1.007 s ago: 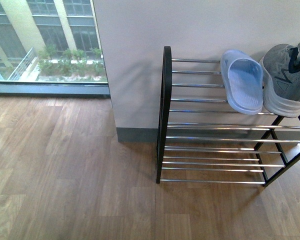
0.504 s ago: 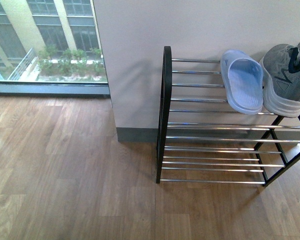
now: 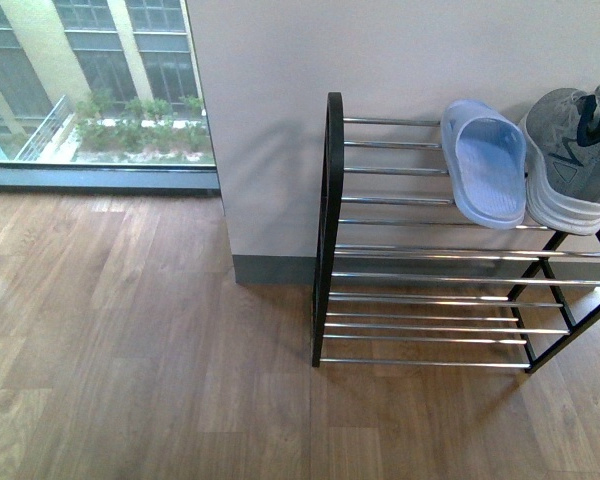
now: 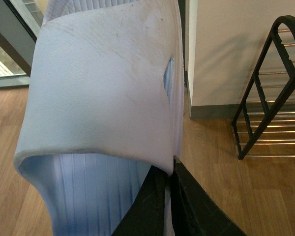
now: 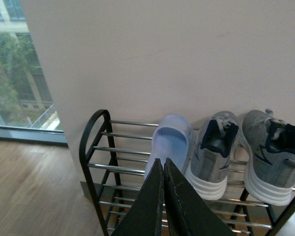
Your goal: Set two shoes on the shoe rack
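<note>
With both grey sneakers (image 5: 246, 150) already set on the shoe rack (image 5: 96, 147) top shelf beside a blue slide (image 5: 169, 142), a second blue slide (image 4: 108, 98) is held clamped in the left gripper (image 4: 168, 206), to be carried to the rack, while the right gripper (image 5: 163, 169) hangs closed and empty.

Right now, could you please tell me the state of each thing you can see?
Left claw: shut on a light blue slipper.
Right claw: shut, empty.
Two grey sneakers: upright on the shoe rack's top shelf.
Second blue slipper: on the top shelf, beside the sneakers.

Black, tapering fingers (image 5: 160, 206), matte and faintly scuffed, on both wrists.
</note>
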